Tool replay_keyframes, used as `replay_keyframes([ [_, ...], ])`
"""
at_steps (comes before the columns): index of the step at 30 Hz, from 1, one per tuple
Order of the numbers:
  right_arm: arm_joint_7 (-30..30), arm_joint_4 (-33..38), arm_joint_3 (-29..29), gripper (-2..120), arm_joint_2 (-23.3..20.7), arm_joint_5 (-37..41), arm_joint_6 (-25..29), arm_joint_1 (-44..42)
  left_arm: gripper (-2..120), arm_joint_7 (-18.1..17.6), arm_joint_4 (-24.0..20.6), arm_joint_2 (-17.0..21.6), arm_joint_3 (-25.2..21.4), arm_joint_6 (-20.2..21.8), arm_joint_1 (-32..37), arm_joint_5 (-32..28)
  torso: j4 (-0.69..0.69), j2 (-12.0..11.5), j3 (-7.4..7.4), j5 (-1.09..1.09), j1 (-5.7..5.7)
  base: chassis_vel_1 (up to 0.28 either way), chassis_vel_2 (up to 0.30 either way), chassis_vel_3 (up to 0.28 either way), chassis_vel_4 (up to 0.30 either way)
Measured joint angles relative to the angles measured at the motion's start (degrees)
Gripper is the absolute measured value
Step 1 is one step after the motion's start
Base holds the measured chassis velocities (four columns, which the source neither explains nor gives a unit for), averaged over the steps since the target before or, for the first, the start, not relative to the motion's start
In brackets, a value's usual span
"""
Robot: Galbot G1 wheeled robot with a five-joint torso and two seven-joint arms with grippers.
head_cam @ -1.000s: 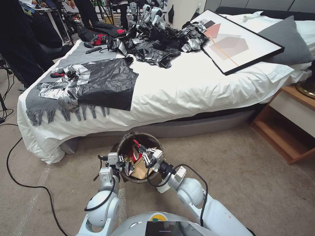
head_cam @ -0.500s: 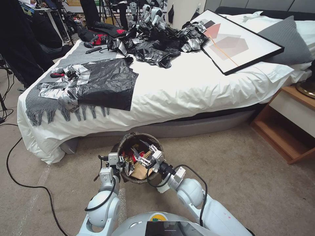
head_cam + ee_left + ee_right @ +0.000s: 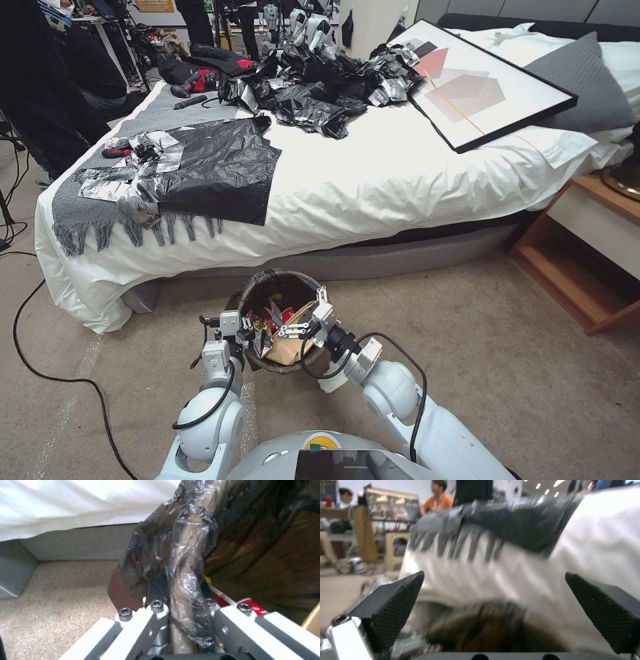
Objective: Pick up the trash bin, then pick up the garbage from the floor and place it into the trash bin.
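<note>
Setting is reading as a staged bedroom inside a robotics lab. A bed (image 3: 400,180) with white bedding is occupying most of the head view, a wooden nightstand (image 3: 587,247) is standing beside it, carpet is covering the floor (image 3: 500,347). Behind the bed, tripods, cables and equipment clutter (image 3: 200,40) are showing; a desk with monitors (image 3: 390,507) is appearing in the right wrist view.

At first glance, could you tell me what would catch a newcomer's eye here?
The small round bin with a dark brown liner, stuffed with cups and wrappers on the carpet beside the bed, held at its rim by the left gripper. The right gripper hangs open over it. Crumpled shiny black plastic sheets cover the white bed.
</note>
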Motion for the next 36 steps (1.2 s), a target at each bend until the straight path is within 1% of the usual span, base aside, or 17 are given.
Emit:
replay_keyframes([
  [3, 1.8, 3.3, 1.8, 100, 0.6, -1.6, 0.1, -0.9, 3, 0.0, 0.0, 0.0, -0.1, 0.0, 0.0, 0.0, 0.00, 0.0, 0.00, 0.00, 0.00, 0.000, 0.000, 0.000, 0.000],
  [4, 1.8, 3.3, 1.8, 100, 0.6, -1.6, 0.1, -0.9, 3, 0.0, 0.0, 0.0, -0.1, 0.0, 0.0, 0.0, 0.00, 0.0, 0.00, 0.00, 0.00, 0.000, 0.000, 0.000, 0.000],
  [6, 7.8, 10.0, 6.9, 100, 2.4, -5.0, -1.5, -3.7, 3, 0.0, -0.1, 0.1, -0.7, -0.1, 0.0, -0.5, 0.01, 0.0, 0.00, 0.00, 0.00, 0.000, 0.000, 0.000, 0.000],
  [7, 7.8, 10.0, 6.9, 100, 2.4, -5.0, -1.5, -3.7, 3, 0.0, -0.1, 0.1, -0.7, -0.1, 0.0, -0.5, 0.01, 0.0, 0.00, 0.00, 0.00, 0.000, 0.000, 0.000, 0.000],
  [8, 9.6, 12.1, 9.8, 100, 3.0, -6.2, -2.0, -5.5, 3, 0.0, -0.2, 0.2, -1.1, -0.1, 0.0, -0.7, 0.01, 0.0, 0.00, 0.00, 0.00, 0.000, 0.000, 0.000, 0.000],
  [9, 10.0, 12.8, 11.2, 100, 3.2, -6.7, -2.1, -6.3, 3, 0.1, -0.2, 0.3, -1.2, -0.1, 0.0, -0.9, 0.00, 0.0, 0.00, 0.00, 0.00, 0.000, 0.000, 0.000, 0.000],
  [10, 10.0, 12.8, 11.2, 100, 3.2, -6.7, -2.1, -6.3, 3, 0.1, -0.2, 0.3, -1.2, -0.1, 0.0, -0.9, 0.00, 0.0, 0.00, 0.00, 0.00, 0.000, 0.000, 0.000, 0.000],
  [11, 10.6, 14.0, 13.7, 100, 3.7, -7.6, -2.2, -8.2, 3, 0.1, -0.3, 0.4, -1.4, -0.1, -0.1, -1.1, 0.00, 0.0, 0.00, 0.00, 0.00, 0.000, 0.000, 0.000, 0.000],
  [14, 13.5, 15.1, 17.9, 100, 5.0, -9.7, -2.2, -13.4, 3, 0.1, -0.3, 0.6, -1.7, -0.2, -0.2, -1.7, -0.01, 0.0, -0.01, 0.00, 0.00, 0.000, 0.000, 0.000, 0.000],
  [16, 14.5, 15.0, 19.0, 100, 5.6, -10.3, -2.2, -15.2, 3, 0.1, -0.3, 0.6, -1.8, -0.3, -0.2, -1.9, -0.02, 0.0, 0.00, 0.00, 0.00, 0.000, 0.000, 0.000, 0.000],
  [18, 15.5, 13.8, 20.9, 100, 6.5, -11.1, -1.7, -17.6, 3, 0.1, -0.3, 0.6, -1.9, -0.3, -0.2, -2.1, -0.01, 0.0, 0.00, 0.00, 0.00, 0.000, 0.000, 0.000, 0.000],
  [21, 15.8, 12.5, 22.1, 100, 6.9, -11.2, -1.1, -19.1, 3, 0.1, -0.4, 0.7, -2.0, -0.3, -0.2, -2.2, 0.00, 0.0, -0.01, 0.00, 0.00, 0.000, 0.000, 0.000, 0.000],
  [26, 15.8, 9.7, 22.9, 100, 6.9, -10.6, -1.2, -20.3, 3, 0.1, -0.6, 0.8, -2.1, -0.4, -0.1, -2.3, 0.00, 0.0, 0.00, 0.00, 0.00, 0.000, 0.000, 0.000, 0.000],
  [29, 15.7, 7.4, 22.5, 100, 6.6, -9.1, -2.7, -20.0, 3, 0.1, -0.8, 0.8, -2.0, -0.4, -0.1, -2.3, 0.00, 0.0, 0.00, 0.00, 0.00, 0.000, 0.000, 0.000, 0.000],
  [33, 14.2, -0.8, 20.2, 100, 4.5, -4.7, -5.9, -16.7, 3, 0.1, -1.1, 0.9, -2.0, -0.4, -0.1, -2.3, 0.00, 0.0, 0.00, 0.01, 0.00, 0.000, 0.000, 0.000, 0.000],
  [34, 14.2, -0.8, 20.2, 100, 4.5, -4.7, -5.9, -16.7, 3, 0.1, -1.1, 0.9, -2.0, -0.4, -0.1, -2.3, 0.00, 0.0, 0.00, 0.01, 0.00, 0.000, 0.000, 0.000, 0.000],
  [36, 12.6, -4.8, 19.1, 100, 3.4, -2.8, -7.7, -14.4, 3, 0.1, -1.2, 0.9, -2.0, -0.3, -0.1, -2.3, 0.01, 0.0, 0.00, 0.01, 0.00, 0.000, 0.000, 0.000, 0.000],
])
